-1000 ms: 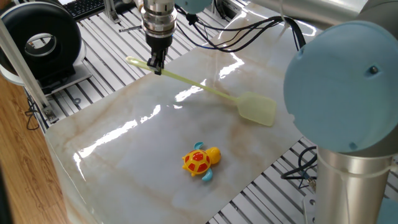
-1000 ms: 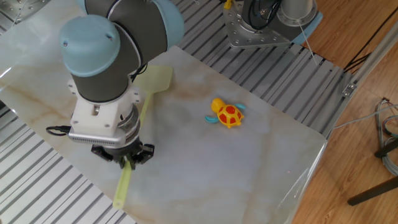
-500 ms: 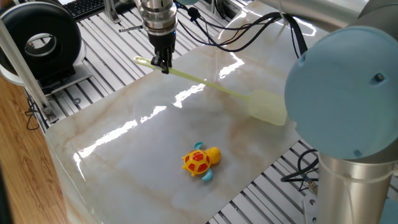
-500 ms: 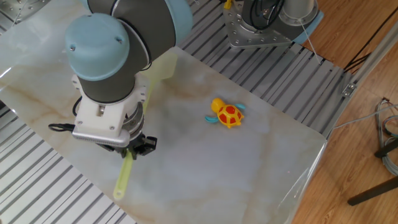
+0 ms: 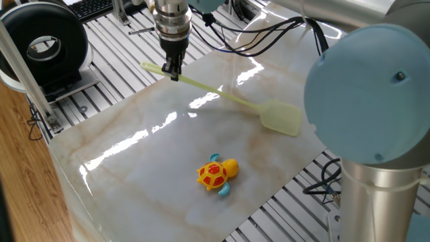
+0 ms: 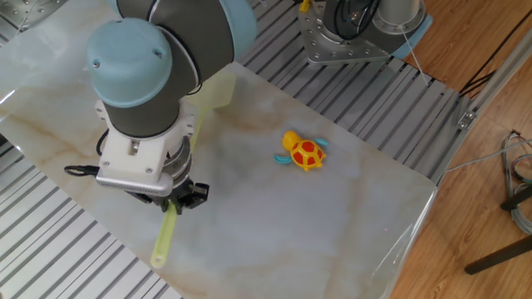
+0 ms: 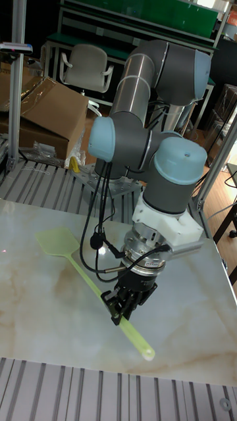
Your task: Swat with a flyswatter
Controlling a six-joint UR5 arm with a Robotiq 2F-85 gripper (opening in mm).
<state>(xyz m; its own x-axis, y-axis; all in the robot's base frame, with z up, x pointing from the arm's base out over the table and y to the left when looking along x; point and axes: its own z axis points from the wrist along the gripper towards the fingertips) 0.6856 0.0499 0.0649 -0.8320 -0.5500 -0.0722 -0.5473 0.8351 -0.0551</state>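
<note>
My gripper (image 5: 173, 70) is clenched on the flyswatter (image 5: 222, 98) near the handle end; a short stub of handle sticks out past my fingers (image 7: 122, 304); the long shaft runs away across the table to the flat mesh head (image 5: 281, 117), which sits low over — perhaps touching — the marble-patterned tabletop (image 5: 134, 168). The step in hand, as I judge it, is the lead-up to the swat: tool gripped, head still low. The next move calls for a lift at the wrist, then a quick downward tilt. The toy turtle (image 5: 217, 173) lies well apart from the head, nearer the table's edge; ribbed aluminium framing (image 6: 50, 241) surrounds the slab — beyond it, cardboard boxes (image 7: 49, 122) and a chair (image 7: 87, 68).
</note>
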